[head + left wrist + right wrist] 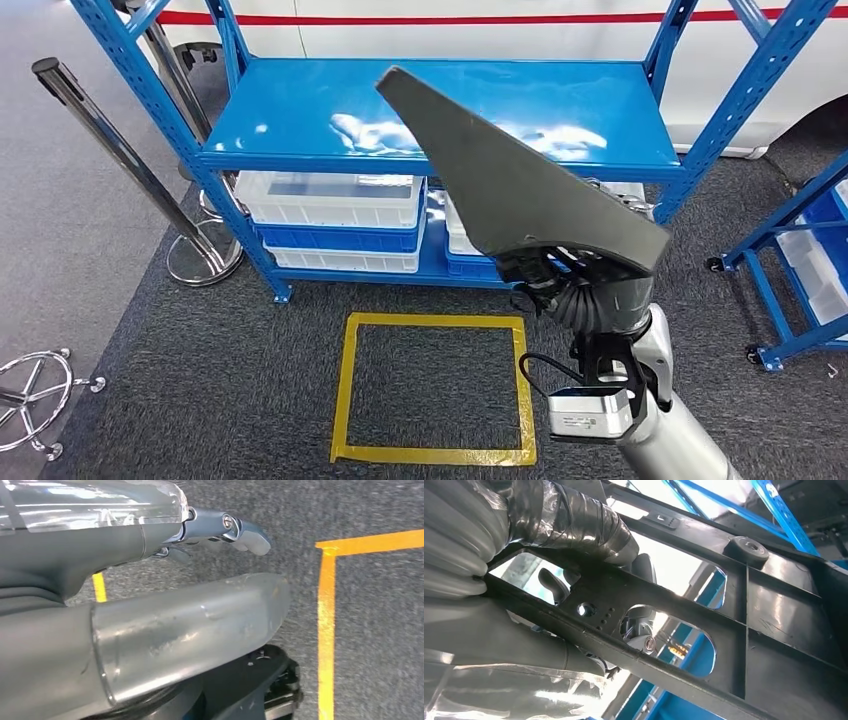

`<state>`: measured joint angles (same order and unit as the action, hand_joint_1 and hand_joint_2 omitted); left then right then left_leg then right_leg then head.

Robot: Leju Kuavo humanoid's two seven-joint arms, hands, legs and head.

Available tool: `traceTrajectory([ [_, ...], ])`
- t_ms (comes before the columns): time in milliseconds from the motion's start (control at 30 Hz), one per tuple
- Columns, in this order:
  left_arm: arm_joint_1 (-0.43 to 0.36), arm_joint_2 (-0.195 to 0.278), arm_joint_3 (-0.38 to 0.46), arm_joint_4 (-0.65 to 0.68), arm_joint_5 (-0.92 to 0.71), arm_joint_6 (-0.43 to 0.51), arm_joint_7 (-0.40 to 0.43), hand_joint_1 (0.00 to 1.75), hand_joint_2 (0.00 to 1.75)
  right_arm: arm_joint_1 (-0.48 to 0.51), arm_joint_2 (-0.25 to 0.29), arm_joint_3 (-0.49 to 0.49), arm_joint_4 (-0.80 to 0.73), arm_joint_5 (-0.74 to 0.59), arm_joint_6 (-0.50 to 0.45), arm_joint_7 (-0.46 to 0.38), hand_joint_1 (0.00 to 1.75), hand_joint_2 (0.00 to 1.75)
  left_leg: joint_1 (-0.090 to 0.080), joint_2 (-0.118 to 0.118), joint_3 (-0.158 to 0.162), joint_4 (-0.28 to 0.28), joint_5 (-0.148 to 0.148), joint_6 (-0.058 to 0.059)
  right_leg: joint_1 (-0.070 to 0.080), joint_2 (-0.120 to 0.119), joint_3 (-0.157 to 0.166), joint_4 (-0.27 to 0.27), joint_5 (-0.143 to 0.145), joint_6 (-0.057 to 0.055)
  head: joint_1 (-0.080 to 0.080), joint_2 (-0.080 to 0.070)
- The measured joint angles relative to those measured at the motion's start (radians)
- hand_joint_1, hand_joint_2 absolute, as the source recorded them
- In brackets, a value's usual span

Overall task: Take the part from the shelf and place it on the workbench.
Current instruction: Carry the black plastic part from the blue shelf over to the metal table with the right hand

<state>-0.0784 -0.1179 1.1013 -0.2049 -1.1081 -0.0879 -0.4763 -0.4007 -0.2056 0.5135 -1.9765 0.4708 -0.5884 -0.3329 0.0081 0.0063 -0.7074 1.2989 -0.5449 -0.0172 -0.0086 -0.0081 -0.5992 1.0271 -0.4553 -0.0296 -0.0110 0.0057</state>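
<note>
The part (510, 180) is a long, flat, dark grey plastic panel, wide at one end and tapering to a point. My right hand (562, 272) grips its wide end from below and holds it raised in front of the blue shelf (300, 110). The right wrist view shows the part's ribbed black underside (774, 625) with cut-outs, my taped thumb (574, 525) pressed on a rib and fingers (639, 625) showing through the holes. My left hand (200, 580) hangs over the grey carpet, fingers apart, holding nothing.
White and blue bins (335, 205) fill the shelf's lower level. A yellow tape square (435, 385) marks the carpet in front of it. Steel stanchions (110, 140) stand at the left, a chair base (30, 400) at lower left, and another blue rack (800, 270) on wheels at the right.
</note>
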Motion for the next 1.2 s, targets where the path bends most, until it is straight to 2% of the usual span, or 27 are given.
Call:
traceTrajectory([
  [67, -0.001, 0.001, 0.0, 0.0, -0.003, -0.005, -0.002, 0.0, 0.0, 0.001, 0.0, 0.002, 0.001, 0.015, 0.001, 0.004, 1.75, 1.75, -0.003, -0.001, 0.092, -0.111, 0.046, 0.015, 0.002, 0.0, -0.018, 0.004, 0.013, 0.002, 0.0, 0.0],
  [133, -0.003, 0.003, 0.0, 0.0, -0.007, -0.008, -0.005, 0.0, 0.0, 0.002, 0.0, 0.003, 0.002, 0.034, -0.001, 0.007, 1.75, 1.75, -0.008, -0.003, 0.181, -0.245, 0.051, 0.03, 0.004, -0.001, -0.028, 0.006, 0.026, 0.01, 0.0, 0.0],
  [200, -0.005, 0.004, 0.0, 0.0, -0.011, -0.011, -0.011, 0.0, 0.0, 0.005, 0.0, 0.005, 0.002, 0.057, -0.004, 0.008, 1.75, 1.75, -0.013, -0.003, 0.206, -0.298, 0.046, 0.038, 0.002, -0.003, -0.034, 0.001, 0.043, 0.022, 0.0, 0.0],
  [267, -0.006, 0.001, 0.0, 0.0, -0.013, -0.015, -0.019, 0.0, 0.0, 0.011, 0.0, 0.006, 0.004, 0.079, -0.009, 0.008, 1.75, 1.75, -0.011, 0.0, 0.199, -0.32, 0.067, 0.047, 0.002, -0.002, -0.042, -0.004, 0.049, 0.034, 0.0, 0.0],
  [300, -0.006, -0.001, 0.0, 0.0, -0.012, -0.021, -0.023, 0.0, 0.0, 0.014, 0.0, 0.006, 0.005, 0.088, -0.011, 0.009, 1.75, 1.75, -0.008, 0.002, 0.193, -0.331, 0.08, 0.053, 0.003, 0.0, -0.05, 0.009, 0.027, 0.038, 0.001, 0.0],
  [333, -0.007, -0.003, 0.0, 0.0, -0.01, -0.027, -0.025, 0.0, 0.0, 0.017, -0.001, 0.006, 0.006, 0.095, -0.013, 0.009, 1.75, 1.75, -0.005, 0.005, 0.184, -0.34, 0.094, 0.058, 0.003, 0.002, -0.062, 0.04, -0.013, 0.042, 0.001, 0.0],
  [400, -0.008, -0.004, 0.0, 0.0, -0.008, -0.041, -0.027, 0.0, 0.0, 0.024, -0.002, 0.006, 0.01, 0.105, -0.019, 0.009, 1.75, 1.75, -0.006, 0.007, 0.158, -0.337, 0.114, 0.064, 0.0, 0.003, -0.089, 0.149, -0.109, 0.049, 0.002, 0.0],
  [433, -0.008, -0.004, 0.0, 0.0, -0.009, -0.044, -0.026, 0.0, 0.0, 0.028, -0.002, 0.006, 0.012, 0.108, -0.022, 0.009, 1.75, 1.75, -0.007, 0.007, 0.143, -0.332, 0.123, 0.063, -0.002, 0.003, -0.097, 0.205, -0.134, 0.053, 0.002, 0.0],
  [467, -0.008, -0.004, 0.0, 0.0, -0.011, -0.045, -0.024, 0.0, 0.0, 0.034, -0.002, 0.006, 0.013, 0.111, -0.024, 0.009, 1.75, 1.75, -0.007, 0.008, 0.127, -0.324, 0.13, 0.062, -0.004, 0.003, -0.095, 0.242, -0.135, 0.057, 0.001, 0.0],
  [500, -0.008, -0.005, -0.001, 0.0, -0.014, -0.046, -0.022, 0.0, 0.0, 0.039, -0.002, 0.006, 0.014, 0.114, -0.026, 0.009, 1.75, 1.75, -0.006, 0.008, 0.11, -0.315, 0.136, 0.06, -0.008, 0.003, -0.079, 0.251, -0.115, 0.061, 0.001, 0.0],
  [567, -0.008, -0.006, -0.001, 0.0, -0.018, -0.046, -0.017, 0.0, 0.0, 0.045, -0.003, 0.006, 0.015, 0.12, -0.03, 0.008, 1.75, 1.75, -0.003, 0.008, 0.074, -0.29, 0.146, 0.053, -0.015, 0.003, -0.008, 0.177, -0.067, 0.067, 0.001, 0.0],
  [600, -0.008, -0.006, -0.001, 0.0, -0.021, -0.046, -0.015, 0.0, 0.0, 0.046, -0.004, 0.006, 0.015, 0.123, -0.033, 0.008, 1.75, 1.75, -0.003, 0.007, 0.059, -0.277, 0.15, 0.048, -0.015, 0.004, 0.036, 0.114, -0.066, 0.068, 0.002, 0.0],
  [667, -0.008, -0.007, -0.003, 0.0, -0.025, -0.045, -0.013, 0.0, 0.0, 0.054, -0.004, 0.004, 0.014, 0.128, -0.045, 0.006, 1.75, 1.75, -0.005, 0.005, 0.042, -0.264, 0.162, 0.036, -0.01, 0.006, 0.085, 0.032, -0.086, 0.057, 0.001, 0.0],
  [767, -0.004, -0.008, -0.004, 0.001, -0.03, -0.044, -0.012, 0.0, 0.0, 0.07, -0.004, 0.0, 0.013, 0.129, -0.066, 0.0, 1.75, 1.75, -0.003, 0.001, 0.033, -0.266, 0.181, 0.018, -0.007, 0.006, 0.074, 0.015, -0.071, 0.028, 0.0, 0.0],
  [800, -0.003, -0.008, -0.004, 0.001, -0.03, -0.042, -0.013, 0.0, 0.0, 0.074, -0.004, -0.001, 0.013, 0.128, -0.071, -0.002, 1.75, 1.75, -0.002, 0.0, 0.026, -0.256, 0.162, 0.012, -0.009, 0.005, 0.063, 0.013, -0.058, 0.017, 0.0, 0.0],
  [833, -0.001, -0.008, -0.004, 0.001, -0.031, -0.041, -0.014, 0.0, 0.0, 0.078, -0.004, -0.001, 0.013, 0.126, -0.076, -0.005, 1.75, 1.75, 0.0, -0.002, 0.017, -0.23, 0.122, 0.006, -0.011, 0.004, 0.05, 0.01, -0.044, 0.009, 0.0, 0.0],
  [867, 0.0, -0.009, -0.004, 0.001, -0.031, -0.039, -0.016, 0.0, 0.0, 0.083, -0.004, -0.002, 0.012, 0.124, -0.081, -0.01, 1.75, 1.75, 0.003, -0.002, 0.005, -0.183, 0.064, 0.001, -0.012, 0.003, 0.036, 0.01, -0.03, 0.003, 0.0, 0.0],
  [900, 0.0, -0.009, -0.004, 0.001, -0.031, -0.037, -0.019, 0.0, 0.0, 0.089, -0.004, -0.002, 0.011, 0.121, -0.086, -0.014, 1.75, 1.75, 0.004, -0.002, -0.005, -0.122, 0.008, -0.003, -0.012, 0.003, 0.019, 0.01, -0.016, 0.0, 0.0, 0.0],
  [933, 0.0, -0.01, -0.004, 0.001, -0.031, -0.035, -0.023, 0.0, 0.0, 0.096, -0.004, -0.002, 0.01, 0.117, -0.09, -0.02, 1.75, 1.75, 0.005, -0.002, -0.013, -0.057, -0.031, -0.007, -0.011, 0.003, 0.001, 0.011, -0.002, -0.001, 0.0, 0.0],
  [967, 0.0, -0.01, -0.005, 0.001, -0.031, -0.033, -0.027, 0.0, 0.0, 0.103, -0.004, -0.003, 0.01, 0.113, -0.093, -0.025, 1.75, 1.75, 0.005, -0.002, -0.012, -0.006, -0.042, -0.009, -0.011, 0.003, -0.017, 0.012, 0.012, 0.0, 0.0, 0.0],
  [1000, -0.001, -0.01, -0.005, 0.001, -0.031, -0.031, -0.031, 0.0, 0.0, 0.109, -0.004, -0.003, 0.009, 0.11, -0.095, -0.029, 1.75, 1.75, 0.005, -0.002, 0.001, 0.019, -0.029, -0.01, -0.01, 0.003, -0.035, 0.013, 0.025, 0.001, 0.0, 0.0],
  [1033, -0.001, -0.01, -0.005, 0.001, -0.031, -0.029, -0.033, 0.0, 0.0, 0.114, -0.004, -0.004, 0.008, 0.107, -0.096, -0.032, 1.75, 1.75, 0.005, -0.002, 0.031, 0.009, 0.0, -0.007, -0.01, 0.003, -0.053, 0.014, 0.039, 0.003, 0.0, 0.0],
  [1067, -0.001, -0.01, -0.005, 0.001, -0.031, -0.027, -0.035, 0.0, 0.0, 0.117, -0.004, -0.004, 0.007, 0.106, -0.097, -0.033, 1.75, 1.75, 0.004, -0.003, 0.078, -0.036, 0.026, -0.002, -0.01, 0.003, -0.068, 0.014, 0.052, 0.005, 0.0, 0.0],
  [1100, -0.003, -0.009, -0.005, 0.001, -0.031, -0.026, -0.036, 0.0, 0.0, 0.119, -0.004, -0.005, 0.005, 0.105, -0.098, -0.034, 1.75, 1.75, 0.002, -0.004, 0.142, -0.111, 0.033, 0.006, -0.009, 0.003, -0.08, 0.015, 0.063, 0.009, 0.0, 0.0],
  [1133, -0.004, -0.008, -0.005, 0.001, -0.031, -0.025, -0.038, 0.0, 0.0, 0.121, -0.004, -0.007, 0.002, 0.104, -0.099, -0.035, 1.75, 1.75, -0.001, -0.005, 0.206, -0.199, 0.024, 0.013, -0.008, 0.003, -0.088, 0.015, 0.075, 0.013, 0.0, 0.0],
  [1167, -0.006, -0.007, -0.005, 0.001, -0.03, -0.024, -0.04, 0.0, 0.0, 0.124, -0.004, -0.009, -0.001, 0.103, -0.1, -0.038, 1.75, 1.75, -0.004, -0.006, 0.251, -0.268, 0.008, 0.017, -0.008, 0.002, -0.092, 0.012, 0.087, 0.018, 0.0, 0.0],
  [1200, -0.007, -0.007, -0.005, 0.001, -0.03, -0.023, -0.043, 0.0, 0.0, 0.128, -0.004, -0.012, -0.004, 0.102, -0.101, -0.042, 1.75, 1.75, -0.008, -0.007, 0.276, -0.312, -0.004, 0.021, -0.01, 0.0, -0.094, 0.006, 0.1, 0.024, 0.0, 0.0],
])
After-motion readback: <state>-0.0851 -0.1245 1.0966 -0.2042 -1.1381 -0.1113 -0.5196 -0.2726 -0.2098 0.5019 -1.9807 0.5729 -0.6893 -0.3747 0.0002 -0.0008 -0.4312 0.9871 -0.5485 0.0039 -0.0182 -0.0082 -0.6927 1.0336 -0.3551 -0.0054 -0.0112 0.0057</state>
